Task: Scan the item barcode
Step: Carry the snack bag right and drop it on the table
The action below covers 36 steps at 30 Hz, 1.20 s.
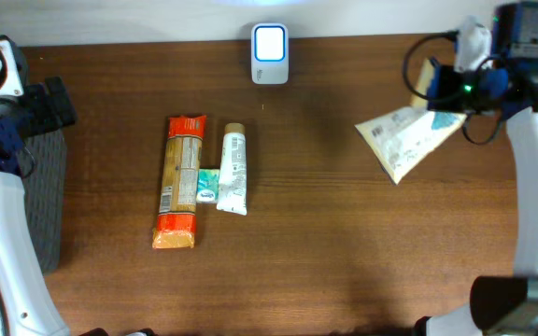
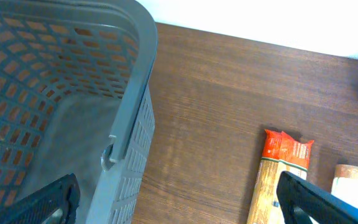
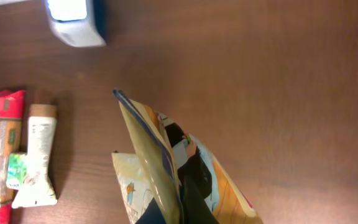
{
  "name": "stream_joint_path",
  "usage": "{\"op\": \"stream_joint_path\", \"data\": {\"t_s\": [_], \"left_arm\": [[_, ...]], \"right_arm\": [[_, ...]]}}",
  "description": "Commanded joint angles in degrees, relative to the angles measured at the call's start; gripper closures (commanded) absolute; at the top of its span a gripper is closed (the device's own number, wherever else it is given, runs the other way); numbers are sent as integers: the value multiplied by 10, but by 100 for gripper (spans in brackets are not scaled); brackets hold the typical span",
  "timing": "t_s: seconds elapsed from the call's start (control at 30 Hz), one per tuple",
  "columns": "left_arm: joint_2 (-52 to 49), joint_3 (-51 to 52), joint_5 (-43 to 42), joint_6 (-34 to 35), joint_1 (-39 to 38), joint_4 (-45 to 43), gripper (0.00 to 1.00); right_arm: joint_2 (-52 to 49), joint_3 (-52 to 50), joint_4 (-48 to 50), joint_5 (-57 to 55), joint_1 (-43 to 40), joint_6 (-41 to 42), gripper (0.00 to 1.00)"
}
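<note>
Two arms stand at the brown wooden table [image 1: 344, 243], and only one carries anything. The right gripper [image 1: 448, 91] is clamped shut on the top edge of a cream-coloured printed foil pouch [image 1: 407, 138], which hangs from it above the right side of the table, well apart from the small white box-shaped scanner with the lit window [image 1: 270, 54] at the back edge. The left gripper [image 2: 179, 206] holds nothing; its black fingers [image 2: 45, 202] are spread as wide as they go, above the rim of the grey perforated plastic basket [image 2: 135, 74].

Three more items lie left of centre: a long orange-ended pasta packet [image 1: 179, 182], a white tube with a tan cap [image 1: 233, 168] and a small green-and-white sachet [image 1: 207, 185] between them.

Judging by this, the step in hand is putting the pouch down on the right side of the table. The next move calls for opening the right gripper to release it there. I cannot find the barcode in any view, so which face must be turned stays uncertain.
</note>
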State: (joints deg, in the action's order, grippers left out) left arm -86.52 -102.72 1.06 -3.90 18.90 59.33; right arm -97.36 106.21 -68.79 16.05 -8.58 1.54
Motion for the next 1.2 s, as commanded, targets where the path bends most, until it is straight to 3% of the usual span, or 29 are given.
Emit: {"op": "stream_joint_path", "data": {"t_s": [0.0, 0.33, 0.37, 0.43, 0.47, 0.53, 0.87, 1.03, 1.17], "left_arm": [[3, -7, 2, -9, 1, -1, 1], [3, -7, 2, -9, 1, -1, 1], [3, -7, 2, -9, 1, -1, 1], [3, -7, 2, -9, 1, -1, 1], [3, -7, 2, -9, 1, -1, 1], [3, -7, 2, -9, 1, -1, 1], [3, -7, 2, -9, 1, -1, 1], [3, -7, 2, -9, 1, -1, 1], [3, -7, 2, -9, 1, -1, 1]], "right_arm": [[-26, -59, 19, 74, -62, 20, 96], [-83, -182, 92, 73, -180, 34, 95], [-83, -183, 95, 71, -185, 34, 88], [-84, -182, 102, 53, -198, 35, 48], [-84, -179, 102, 49, -203, 35, 18], [-84, -168, 97, 49, -209, 35, 1], [-83, -18, -25, 69, -153, 35, 1], [-83, -9, -22, 162, -88, 34, 1], [-88, -11, -3, 170, 1, 34, 1]]}}
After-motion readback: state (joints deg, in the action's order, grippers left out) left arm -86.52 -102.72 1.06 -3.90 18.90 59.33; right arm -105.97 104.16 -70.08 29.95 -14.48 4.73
